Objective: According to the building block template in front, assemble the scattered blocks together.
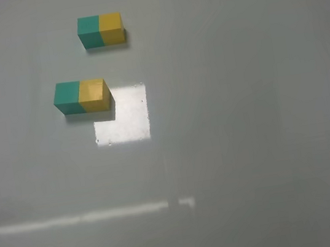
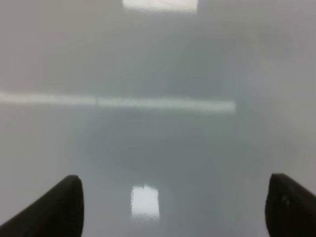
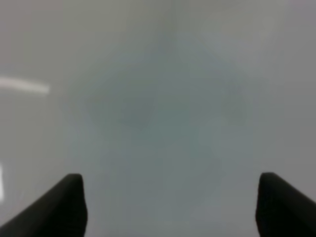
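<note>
The building block template (image 1: 100,30), a teal-green and yellow bar, lies at the far left of the grey table. Nearer, a teal-green cube (image 1: 68,97) and a yellow cube (image 1: 94,95) stand side by side, touching, teal on the left as in the template. Neither gripper shows in the exterior high view. In the left wrist view my left gripper (image 2: 173,210) is open, with its dark fingertips (image 2: 57,207) wide apart over bare table. In the right wrist view my right gripper (image 3: 170,207) is open and empty, also over bare table. No block shows in either wrist view.
A bright square light reflection (image 1: 124,117) lies on the glossy table just right of and in front of the two cubes. A bright reflected strip (image 1: 86,218) runs across the near left of the table.
</note>
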You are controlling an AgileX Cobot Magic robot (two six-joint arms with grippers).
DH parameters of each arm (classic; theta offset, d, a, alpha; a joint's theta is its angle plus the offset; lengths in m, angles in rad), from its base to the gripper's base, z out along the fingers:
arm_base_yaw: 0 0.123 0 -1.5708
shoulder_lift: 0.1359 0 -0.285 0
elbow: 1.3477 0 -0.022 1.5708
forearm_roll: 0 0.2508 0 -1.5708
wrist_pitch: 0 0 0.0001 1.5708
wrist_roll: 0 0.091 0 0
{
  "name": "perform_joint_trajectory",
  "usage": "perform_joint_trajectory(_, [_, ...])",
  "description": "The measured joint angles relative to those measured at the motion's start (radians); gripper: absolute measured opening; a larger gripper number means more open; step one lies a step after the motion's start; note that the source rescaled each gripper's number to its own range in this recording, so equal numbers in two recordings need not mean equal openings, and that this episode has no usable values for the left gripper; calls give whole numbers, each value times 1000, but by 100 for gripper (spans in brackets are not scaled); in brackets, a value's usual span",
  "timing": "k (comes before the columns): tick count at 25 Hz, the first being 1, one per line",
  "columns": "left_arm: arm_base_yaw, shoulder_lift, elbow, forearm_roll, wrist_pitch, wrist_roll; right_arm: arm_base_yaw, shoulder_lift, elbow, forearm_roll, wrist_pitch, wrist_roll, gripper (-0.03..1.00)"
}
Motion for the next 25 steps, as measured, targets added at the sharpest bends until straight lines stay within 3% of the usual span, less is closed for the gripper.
perform_joint_trajectory(3, [0,0,0,0,0,0,0,-188,181,79,-26,17,98])
perform_joint_trajectory(8, [0,0,0,0,0,0,20,-409,344,179,-25,60,98])
perform_joint_trajectory(12, [0,0,0,0,0,0,52,-494,383,179,-20,132,98])
perform_joint_trajectory(25, [0,0,0,0,0,0,80,-552,429,168,31,212,98])
